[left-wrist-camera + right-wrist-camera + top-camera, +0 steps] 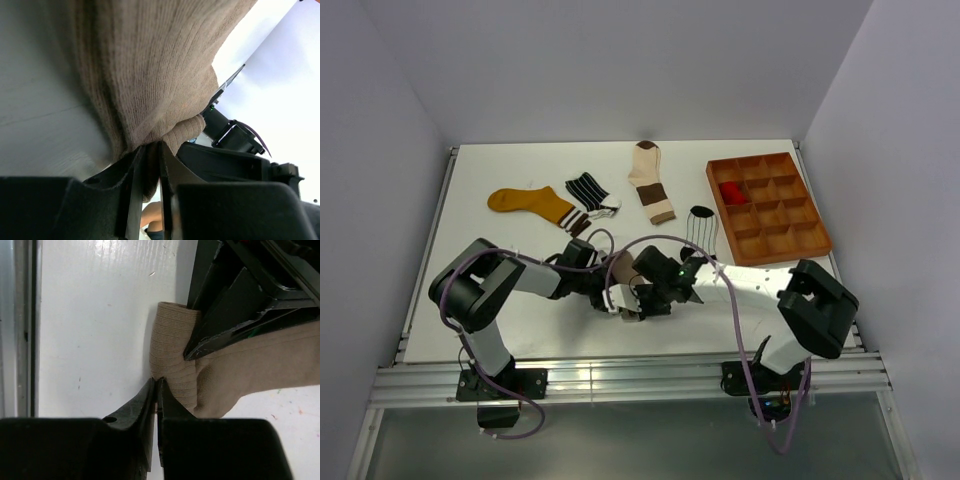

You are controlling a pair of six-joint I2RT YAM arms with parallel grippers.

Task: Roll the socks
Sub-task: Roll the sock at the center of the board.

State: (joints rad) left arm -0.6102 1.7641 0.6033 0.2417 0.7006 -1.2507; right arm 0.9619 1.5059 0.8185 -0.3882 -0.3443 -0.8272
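1. Near centre, the taupe sock (175,365) lies bunched.
2. The left gripper (152,145) is clamped on its fabric. The right gripper (156,381) is closed, tips touching the rolled edge.
3. Farther, left to right: mustard sock (532,203), striped sock (588,190), cream-and-brown sock (650,180), pinstriped sock (702,228).
4. Far right: red sock (732,192) in the tray (780,252).

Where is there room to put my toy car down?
Bare: the far-left corner behind the mustard sock, and the left edge between that sock and the left arm. Crowded: the middle, where left gripper and right gripper meet at the taupe sock.
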